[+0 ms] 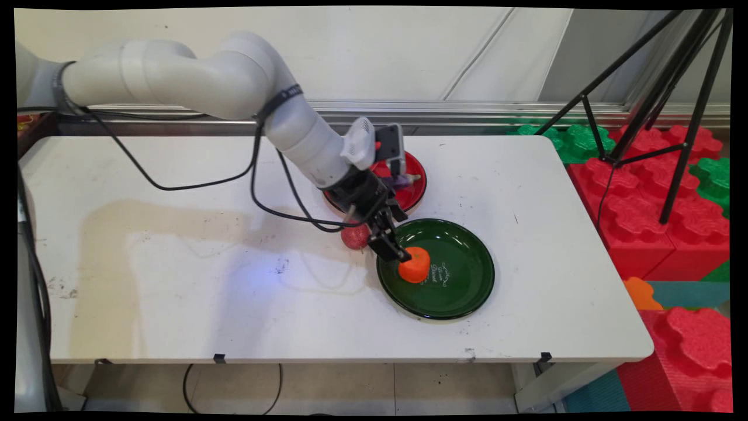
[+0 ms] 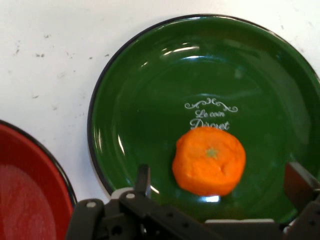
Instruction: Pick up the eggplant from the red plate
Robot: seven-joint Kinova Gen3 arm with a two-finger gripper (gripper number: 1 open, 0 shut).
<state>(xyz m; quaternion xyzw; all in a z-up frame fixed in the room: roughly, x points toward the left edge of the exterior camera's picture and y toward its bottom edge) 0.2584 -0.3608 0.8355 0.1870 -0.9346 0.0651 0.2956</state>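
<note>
From my seat, working left to right across the main view, the white table [image 1: 175, 280] is bare on its left half apart from scuffs and a looping black cable [image 1: 193, 182], so there is plenty of open room there. Near the middle a small red fruit [image 1: 355, 236] sits on the table just beside the green plate's left rim, half hidden behind the arm; the hand view does not show it at all. Behind it a red plate [image 1: 416, 188] lies toward the far edge, close to the green plate [image 1: 467, 275] but apart from it. The hand view shows only a slice of that red plate [image 2: 30, 195] at its lower left, with a strip of white table between the two rims. The gripper [image 1: 397, 252] hangs over the left part of the green plate, right by the orange [image 1: 415, 265]. From the hand view the orange [image 2: 209, 160] rests on the green plate [image 2: 150, 75] just below some white lettering, its stem mark facing up, and the fingers [image 2: 300, 182] stand spread wide to either side of it, not touching. To the right of the plates the table is open out to its edge, past which stand red and green foam blocks [image 1: 643, 199] and a black tripod [image 1: 672, 88].
</note>
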